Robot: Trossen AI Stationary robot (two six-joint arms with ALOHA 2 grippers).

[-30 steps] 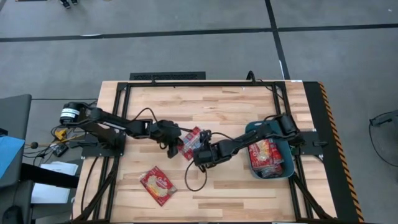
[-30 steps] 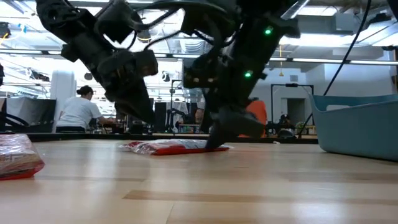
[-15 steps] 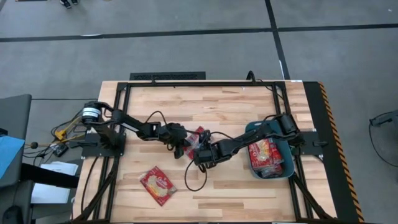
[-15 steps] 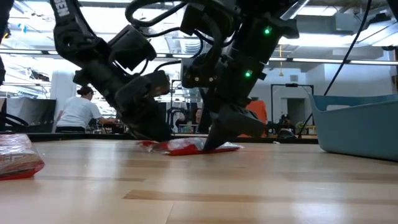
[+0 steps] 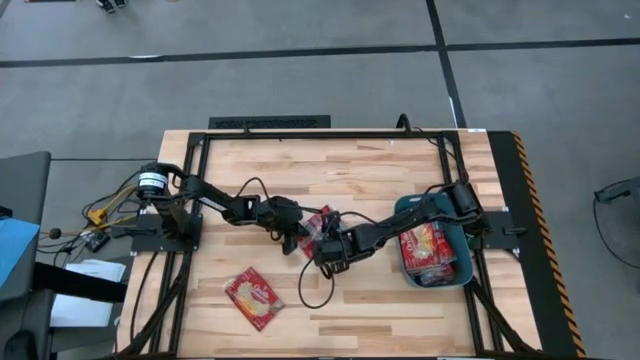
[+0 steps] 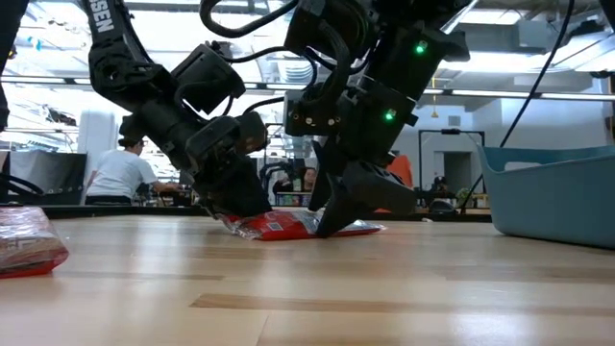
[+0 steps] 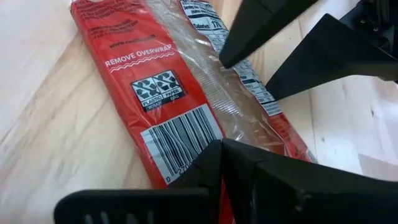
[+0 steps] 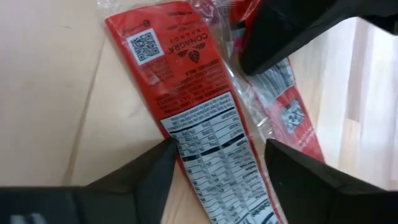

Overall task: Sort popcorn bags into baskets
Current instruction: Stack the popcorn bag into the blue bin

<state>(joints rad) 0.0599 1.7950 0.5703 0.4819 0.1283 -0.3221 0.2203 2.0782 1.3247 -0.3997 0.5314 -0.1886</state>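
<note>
A red popcorn bag (image 5: pixel 316 222) lies back side up near the table's middle, its barcode and nutrition panel showing (image 7: pixel 161 81) (image 8: pixel 199 124). My left gripper (image 5: pixel 293 232) (image 6: pixel 240 207) is low at the bag's left end, shut on it. My right gripper (image 5: pixel 325 243) (image 6: pixel 336 216) is open at the bag's right part, its fingers (image 8: pixel 155 171) astride the printed strip. A second bag (image 5: pixel 253 298) (image 6: pixel 29 240) lies flat nearer the near edge. The teal basket (image 5: pixel 440 281) (image 6: pixel 557 202) at the right holds several bags (image 5: pixel 428 248). My left gripper has the bag's barcode end (image 7: pixel 177 146) between its two fingertips, coming slanting down from the table's left. That end is raised a little (image 6: pixel 231 221); the other end lies on the table. My right gripper's fingertips are down at the bag (image 6: pixel 332 226); I cannot tell whether they touch it.
Both arms meet over the same bag, fingertips a few centimetres apart. Cables (image 5: pixel 305 290) loop above the table near the right arm. Bare wood lies toward the far edge and between the middle bag and the basket. A person (image 6: pixel 120 173) sits in the room beyond.
My left gripper has moved toward the table's right and down onto the bag's left end. The bag has slid a little toward the right, and its left end now stands slightly raised. My right gripper has stayed low at the bag.
</note>
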